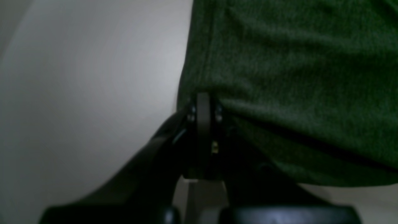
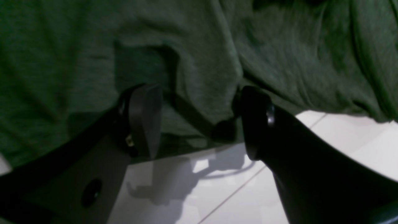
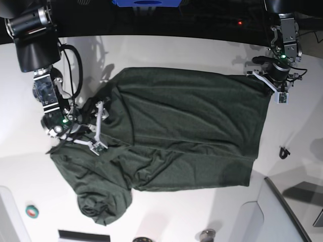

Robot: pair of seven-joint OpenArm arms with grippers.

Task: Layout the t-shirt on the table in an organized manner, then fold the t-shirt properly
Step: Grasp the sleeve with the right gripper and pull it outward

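The dark green t-shirt (image 3: 186, 131) lies spread and wrinkled on the white table (image 3: 166, 55), with a bunched part at the lower left (image 3: 103, 204). My left gripper (image 3: 263, 79) is at the shirt's far right corner. In the left wrist view the left gripper (image 1: 203, 101) is shut on the t-shirt's (image 1: 295, 77) hemmed edge. My right gripper (image 3: 99, 128) sits at the shirt's left side. In the right wrist view the right gripper (image 2: 199, 119) is open, its fingers (image 2: 144, 118) wide apart just above the table (image 2: 342, 140), with a fold of t-shirt (image 2: 192, 62) loose between them.
A blue object (image 3: 146, 2) sits beyond the table's far edge. A small teal roll (image 3: 32, 212) lies at the near left, and a small black piece (image 3: 284, 151) right of the shirt. A grey panel (image 3: 282, 217) and small round items (image 3: 204, 234) occupy the near right.
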